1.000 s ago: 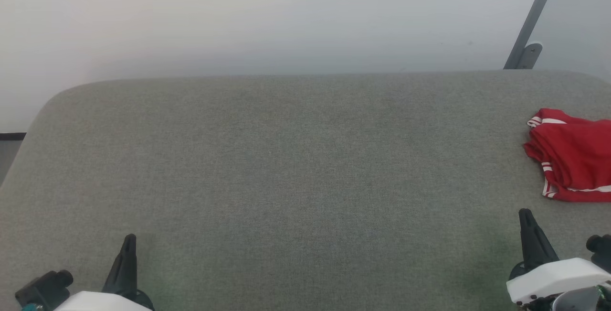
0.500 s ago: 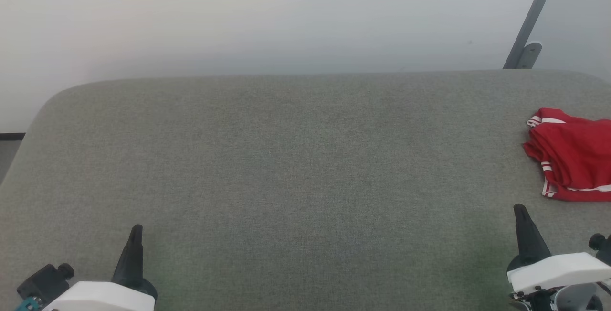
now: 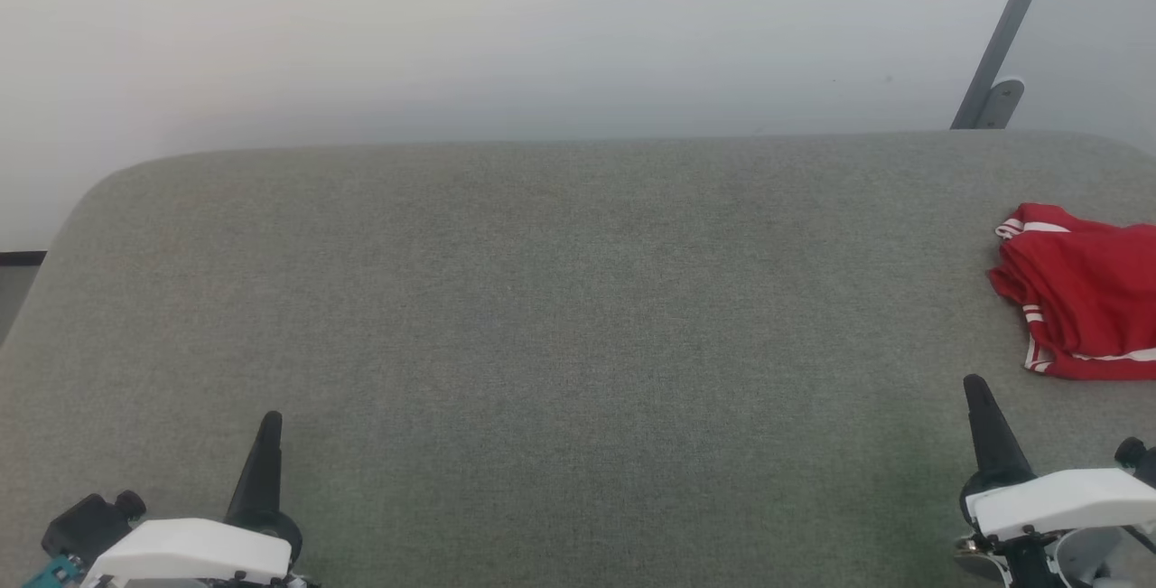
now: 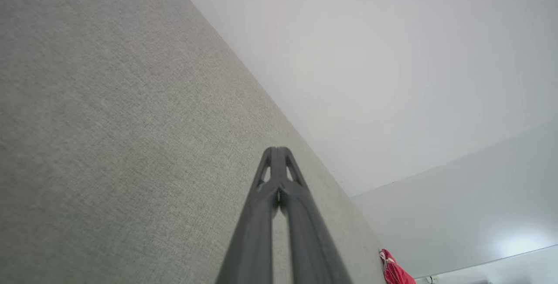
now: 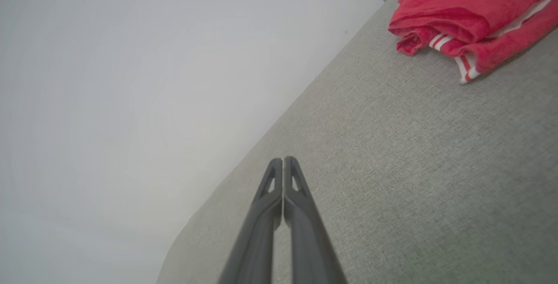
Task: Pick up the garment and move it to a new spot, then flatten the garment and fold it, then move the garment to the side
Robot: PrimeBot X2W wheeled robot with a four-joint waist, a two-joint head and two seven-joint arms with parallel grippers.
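The red jersey (image 3: 1084,299) lies folded in a compact, layered stack at the right edge of the grey fabric-covered tabletop (image 3: 560,299), roughly midway between its far and near edges, with white-striped trim showing along its folds (the head view's border cuts off its right part, so how far it reaches I cannot tell); it lies free of both grippers. The right gripper (image 5: 283,159) is the nearer one, by the tabletop's near right corner, on the near side of the jersey and apart from it; its two long dark fingers are pressed together along their length with nothing between them, tips pointing toward the far edge, the jersey off to their right. The left gripper (image 4: 277,149) sits by the near left corner, well apart from the jersey across the tabletop's width; its fingers likewise meet at the tips and hold nothing, over the grey fabric. Beyond the far edge rises a pale wall (image 3: 542,28); a slanting grey metal strut (image 3: 1007,37) with a small bracket at its foot stands against it near the far right corner.
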